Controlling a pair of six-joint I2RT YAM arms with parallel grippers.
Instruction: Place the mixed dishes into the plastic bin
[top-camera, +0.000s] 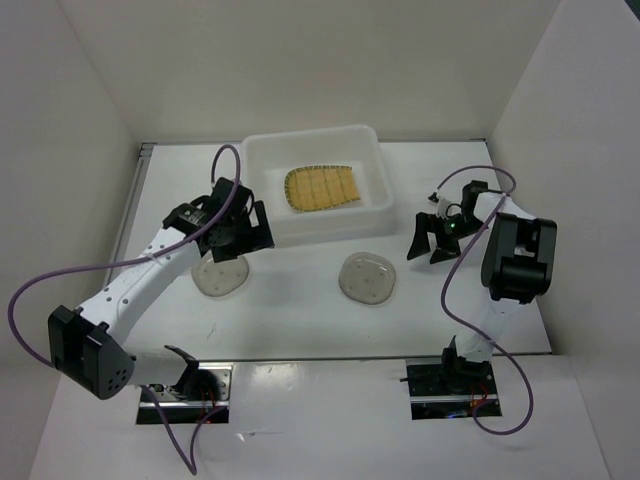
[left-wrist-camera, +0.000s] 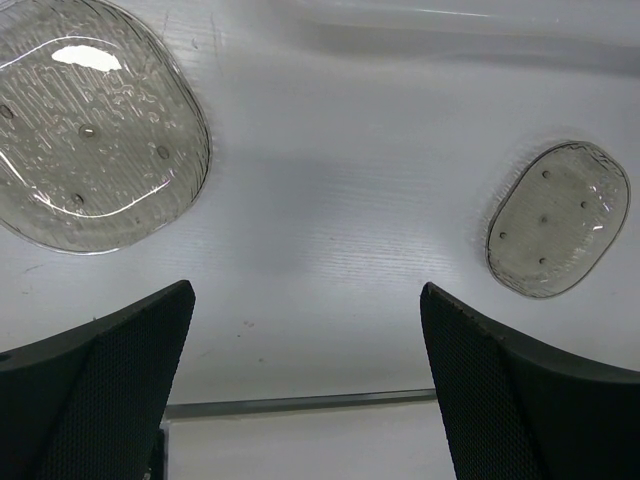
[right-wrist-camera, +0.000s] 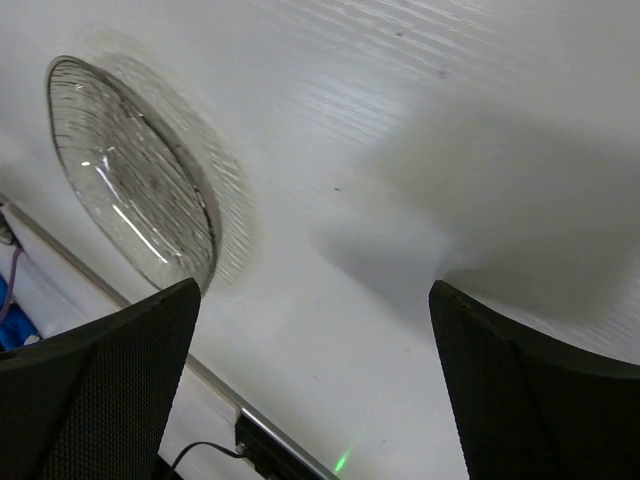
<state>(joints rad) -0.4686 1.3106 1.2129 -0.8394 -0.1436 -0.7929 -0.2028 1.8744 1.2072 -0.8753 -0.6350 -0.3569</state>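
Observation:
The white plastic bin (top-camera: 262, 160) stands at the back middle of the table, and a tan grid-patterned plate (top-camera: 320, 188) lies inside it. Two translucent greyish plates rest on the table in front of the bin: a left plate (top-camera: 220, 275) (left-wrist-camera: 90, 130) and a right plate (top-camera: 367, 277) (left-wrist-camera: 558, 218) (right-wrist-camera: 130, 200). My left gripper (top-camera: 247, 242) (left-wrist-camera: 307, 290) hovers open just behind the left plate, by the bin's front left corner, holding nothing. To the right of the bin's front right corner, my right gripper (top-camera: 425, 255) (right-wrist-camera: 315, 288) hangs open and empty, apart from the right plate.
White walls enclose the table on the left, back and right. A metal strip (top-camera: 330, 358) runs along the table's near edge, with the two arm bases in front of it. Purple cables (top-camera: 30, 290) loop from both arms.

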